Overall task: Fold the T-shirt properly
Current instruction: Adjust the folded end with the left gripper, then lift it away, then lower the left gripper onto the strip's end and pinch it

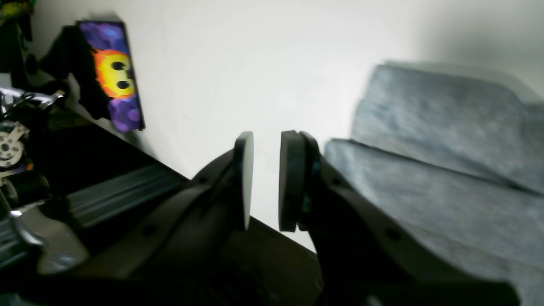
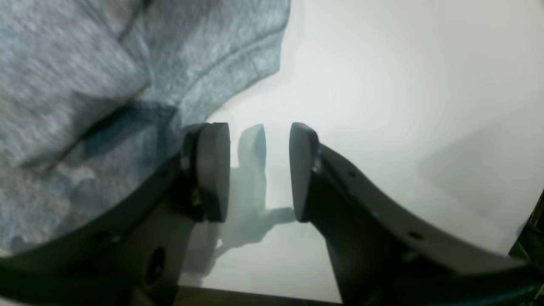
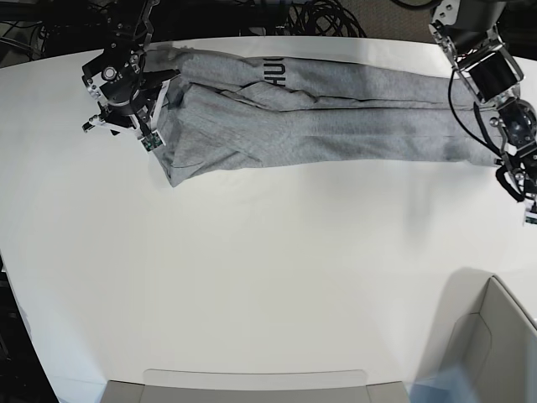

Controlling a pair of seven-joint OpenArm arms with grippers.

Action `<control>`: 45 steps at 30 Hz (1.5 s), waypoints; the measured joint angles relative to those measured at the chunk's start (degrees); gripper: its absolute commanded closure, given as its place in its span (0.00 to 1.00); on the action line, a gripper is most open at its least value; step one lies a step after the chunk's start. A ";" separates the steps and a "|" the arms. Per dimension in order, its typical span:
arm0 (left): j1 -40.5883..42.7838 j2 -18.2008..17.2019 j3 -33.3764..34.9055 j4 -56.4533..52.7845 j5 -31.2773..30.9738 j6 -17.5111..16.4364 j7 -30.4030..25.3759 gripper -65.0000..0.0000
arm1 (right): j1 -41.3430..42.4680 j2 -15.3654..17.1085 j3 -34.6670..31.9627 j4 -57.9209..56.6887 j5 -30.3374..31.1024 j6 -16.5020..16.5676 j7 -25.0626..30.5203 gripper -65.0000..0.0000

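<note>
"Jaws are standing apart on both arms: the left gripper [image 1: 267, 142] is showing a narrow gap, the right gripper [image 2: 260, 140] a much wider one."

"Are they gripping anything?"

"Nothing I'm seeing between the fingertips. Each is hovering by one end of the T-shirt [image 3: 285, 138]; whether either is brushing the cloth, I can't tell."

"How is the shirt looking?"

"Soft, heather-grey, lying in a long band across the table [image 3: 260, 252]. Ridges are running lengthwise, creases are bunching at the right gripper's end, and a scrap of black lettering [image 3: 274, 71] is peeping out."

"And around it?"

"That tabletop is gleaming smooth and white, with faint shadows falling on it. Black cables [image 3: 327, 17] are coiling behind the shirt, and a hard grey bin [image 3: 502, 340] is sitting at one corner."
</note>
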 measured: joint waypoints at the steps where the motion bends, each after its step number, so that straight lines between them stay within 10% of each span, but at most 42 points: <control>1: 0.48 1.38 0.02 0.02 1.33 -0.17 -1.38 0.88 | 0.04 0.00 0.00 0.00 0.17 -0.02 0.00 0.64; 14: 2.03 9.77 0.00 0.72 16.96 -0.24 -15.21 1.00 | -0.13 0.04 0.13 0.00 -0.02 0.00 -0.02 0.64; 20: -3.74 9.44 -0.50 -0.74 15.67 0.07 -3.15 1.00 | -0.11 0.07 0.13 0.00 0.00 0.00 -0.02 0.64; 27: -5.79 2.34 -0.11 -14.51 -23.43 0.09 0.76 1.00 | -0.28 0.20 0.17 0.00 0.04 0.00 0.02 0.64; 36: 3.02 -16.57 -0.04 -27.21 -70.86 0.26 1.68 1.00 | -0.39 1.49 0.22 -0.02 -4.13 0.00 -0.02 0.64; 45: 9.20 -20.44 -0.15 -27.52 -72.17 0.24 -4.59 0.61 | 0.63 0.83 0.02 -0.09 -3.93 -0.02 0.02 0.64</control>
